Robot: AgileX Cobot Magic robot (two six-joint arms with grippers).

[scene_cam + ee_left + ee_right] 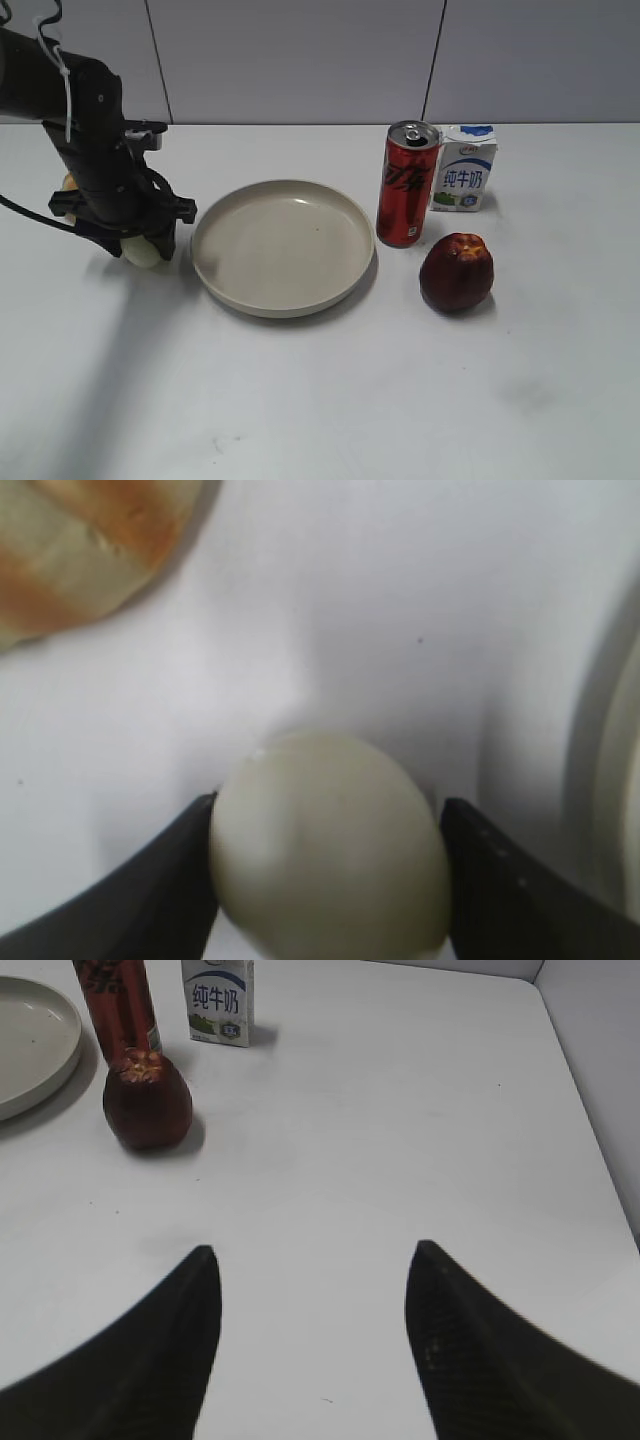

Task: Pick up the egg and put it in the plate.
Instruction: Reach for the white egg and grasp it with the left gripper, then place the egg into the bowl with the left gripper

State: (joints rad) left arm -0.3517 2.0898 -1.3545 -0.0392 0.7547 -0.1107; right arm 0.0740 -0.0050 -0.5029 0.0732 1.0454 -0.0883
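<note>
The whitish egg sits low at the table surface just left of the large beige plate. My left gripper is shut on the egg. In the left wrist view both black fingers of the left gripper press the sides of the egg, and the plate's rim shows at the right edge. My right gripper is open and empty over bare table, out of the exterior view. The plate shows at the far left of the right wrist view.
An orange-and-cream ribbed pumpkin-shaped thing lies just beyond the egg, mostly hidden behind the left arm in the exterior view. A red can, a milk carton and a dark red fruit stand right of the plate.
</note>
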